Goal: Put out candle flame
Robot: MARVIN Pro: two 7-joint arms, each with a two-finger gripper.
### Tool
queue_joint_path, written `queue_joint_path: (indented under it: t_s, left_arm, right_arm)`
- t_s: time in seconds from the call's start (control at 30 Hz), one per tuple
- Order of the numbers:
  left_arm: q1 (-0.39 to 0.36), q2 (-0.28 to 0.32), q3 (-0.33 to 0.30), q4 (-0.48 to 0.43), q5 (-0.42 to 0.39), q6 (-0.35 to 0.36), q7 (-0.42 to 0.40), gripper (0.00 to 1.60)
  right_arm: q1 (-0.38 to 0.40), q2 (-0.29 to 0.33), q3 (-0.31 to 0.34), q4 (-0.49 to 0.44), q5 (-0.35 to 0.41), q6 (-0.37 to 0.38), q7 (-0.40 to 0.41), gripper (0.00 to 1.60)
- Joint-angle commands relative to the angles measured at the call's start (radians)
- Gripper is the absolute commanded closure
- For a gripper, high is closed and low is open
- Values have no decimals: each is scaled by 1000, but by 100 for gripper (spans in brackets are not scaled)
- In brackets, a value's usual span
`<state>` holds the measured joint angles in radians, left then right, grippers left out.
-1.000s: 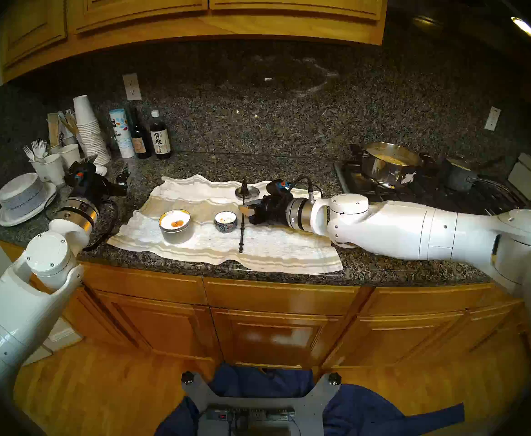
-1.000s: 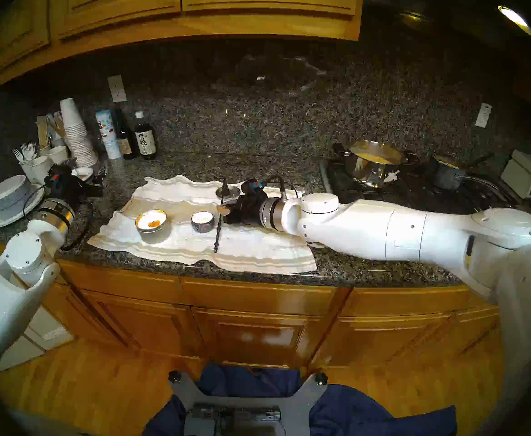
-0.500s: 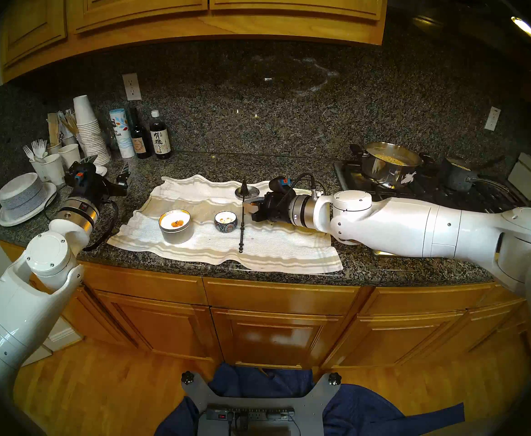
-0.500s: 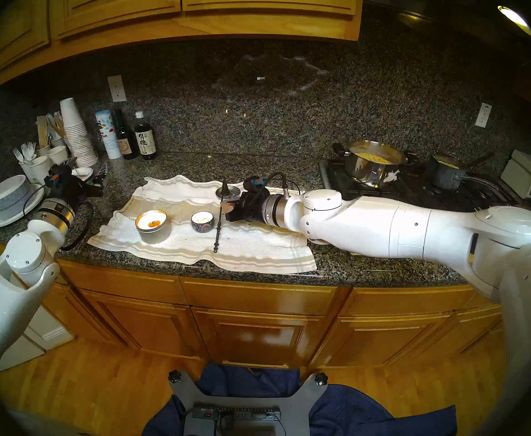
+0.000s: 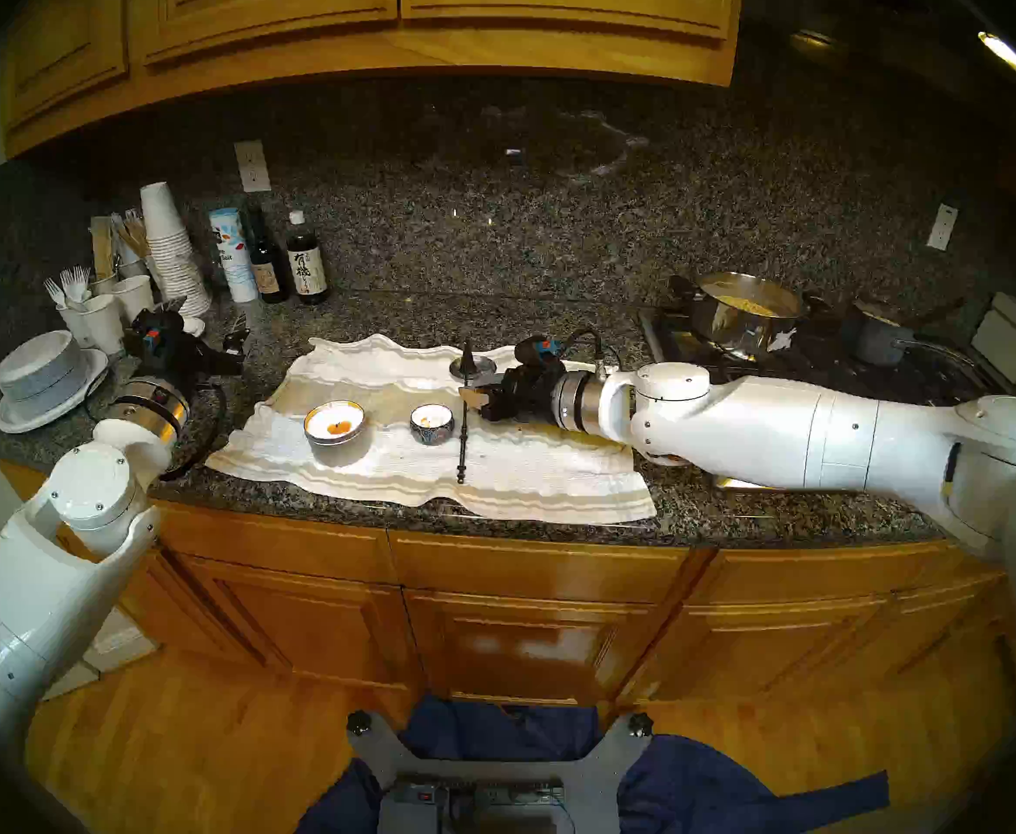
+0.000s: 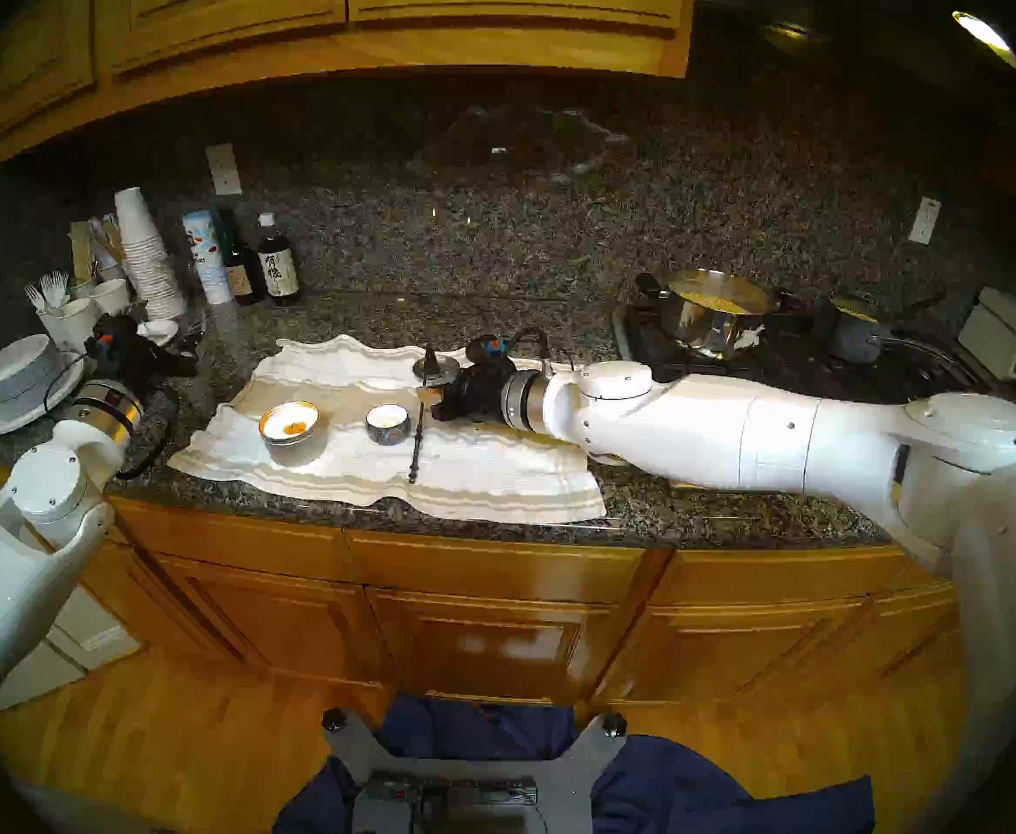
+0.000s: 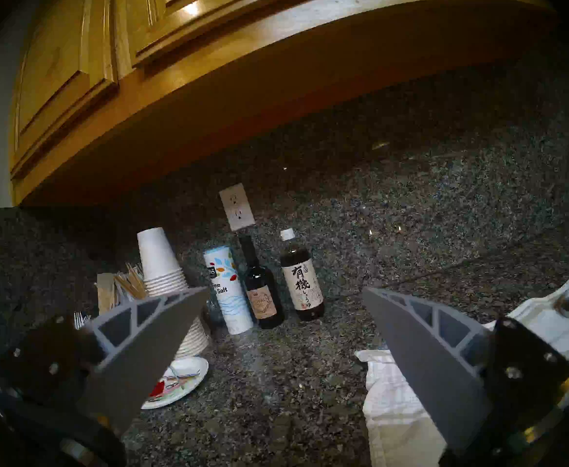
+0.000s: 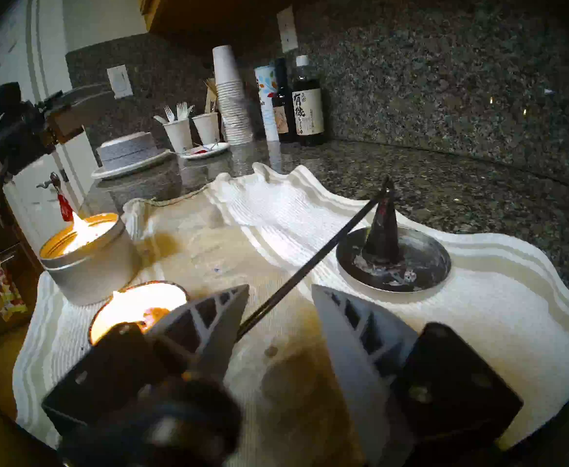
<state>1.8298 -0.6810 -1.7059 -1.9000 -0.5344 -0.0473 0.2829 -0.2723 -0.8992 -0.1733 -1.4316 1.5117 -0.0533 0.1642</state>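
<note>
Two candles burn on a white towel [image 5: 523,472]: a silver tin candle [image 5: 335,429] [image 8: 87,264] and a small blue patterned bowl candle [image 5: 431,423] [image 8: 141,301]. A black snuffer [image 5: 463,429] [image 8: 310,264] lies to their right, its cone standing on a metal dish [image 5: 472,366] [image 8: 424,264]. My right gripper [image 5: 474,396] [image 8: 279,286] is open around the snuffer's thin handle, which runs close along one finger. My left gripper [image 5: 207,327] [image 7: 285,289] hangs open and empty over the counter at the left.
Stacked paper cups [image 5: 171,249], cups of forks, a salt tube and two dark bottles [image 5: 307,267] line the back left. A pile of plates [image 5: 42,375] sits far left. Two pots [image 5: 746,315] stand on the stove at the right.
My right gripper has shifted slightly toward the back along the snuffer handle and its jaws have changed width. The snuffer, the candles and the left arm have not moved.
</note>
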Motion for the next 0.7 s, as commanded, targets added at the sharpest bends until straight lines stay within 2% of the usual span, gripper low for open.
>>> queue_joint_path:
  t_s: [0.0,0.4,0.5,0.67]
  left_arm:
    - [-22,9,-22,-21,1,-16,-2,0]
    - [-21,10,-21,-21,0,-17,-1,0]
    - [-21,10,-21,-21,0,-17,-1,0]
    - [-21,11,-21,-21,-1,-17,-1,0]
  right_arm:
    - [29,-30,28,22,4,-7,11,83]
    - [27,-56,18,56,16,-3,34,85]
    - [27,-59,16,61,19,-2,39,93]
    - [25,-68,13,78,26,1,48,88]
